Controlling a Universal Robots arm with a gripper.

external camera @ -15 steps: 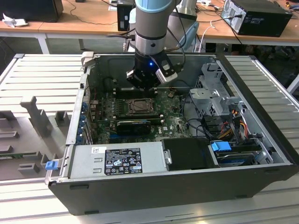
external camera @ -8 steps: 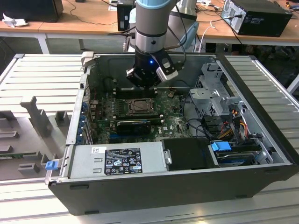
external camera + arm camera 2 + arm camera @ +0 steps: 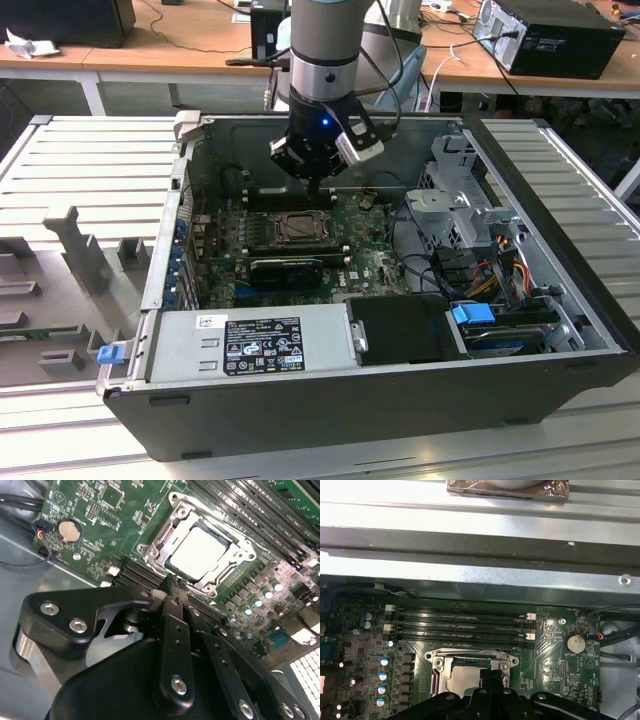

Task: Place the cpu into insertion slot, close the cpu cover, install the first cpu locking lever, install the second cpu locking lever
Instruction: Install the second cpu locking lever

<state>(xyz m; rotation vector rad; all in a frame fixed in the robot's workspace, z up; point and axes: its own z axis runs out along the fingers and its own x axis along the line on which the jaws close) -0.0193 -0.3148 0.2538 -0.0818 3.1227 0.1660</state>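
The cpu [image 3: 199,555], a pale silver square, lies in the insertion slot [image 3: 300,228] on the green board inside the open computer case. The silvery cpu cover [image 3: 159,539] lies flat around it, and the chip shows through its window. In the first wrist view the cpu [image 3: 462,680] and the cover's frame [image 3: 436,672] sit just beyond the black fingers. My gripper [image 3: 173,582] hangs low over one edge of the socket, its fingers [image 3: 181,605] shut together with nothing between them. In the exterior view the gripper [image 3: 318,195] stands just behind the socket.
Long black memory slots [image 3: 460,625] run beside the socket. A coin cell [image 3: 69,531] sits on the board near black cables. A black ribbed block [image 3: 285,272], the power supply [image 3: 250,345] and a metal drive cage [image 3: 465,200] crowd the case. The case wall [image 3: 470,575] rises behind.
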